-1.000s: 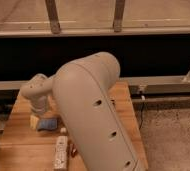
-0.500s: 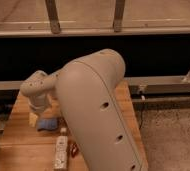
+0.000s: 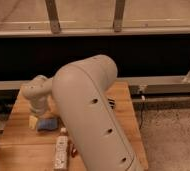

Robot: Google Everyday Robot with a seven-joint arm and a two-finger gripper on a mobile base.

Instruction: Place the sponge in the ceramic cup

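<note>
The blue sponge (image 3: pixel 48 123) lies flat on the wooden table (image 3: pixel 18 145), at its left side. My gripper (image 3: pixel 34 120) hangs from the pale wrist (image 3: pixel 35 95) and reaches down right beside the sponge's left edge, open, with nothing lifted in it. The bulky beige arm link (image 3: pixel 95 115) fills the middle of the view and hides much of the table. The ceramic cup does not show; it is hidden or out of view.
A white bottle (image 3: pixel 61 152) lies near the table's front edge, with a small red object (image 3: pixel 73 150) next to it against the arm. A dark band and metal rail (image 3: pixel 163 85) run behind the table. Speckled floor (image 3: pixel 173 135) lies to the right.
The big arm link has shifted slightly, while the wrist stays low over the table's left side. The sponge and the bottle have not moved.
</note>
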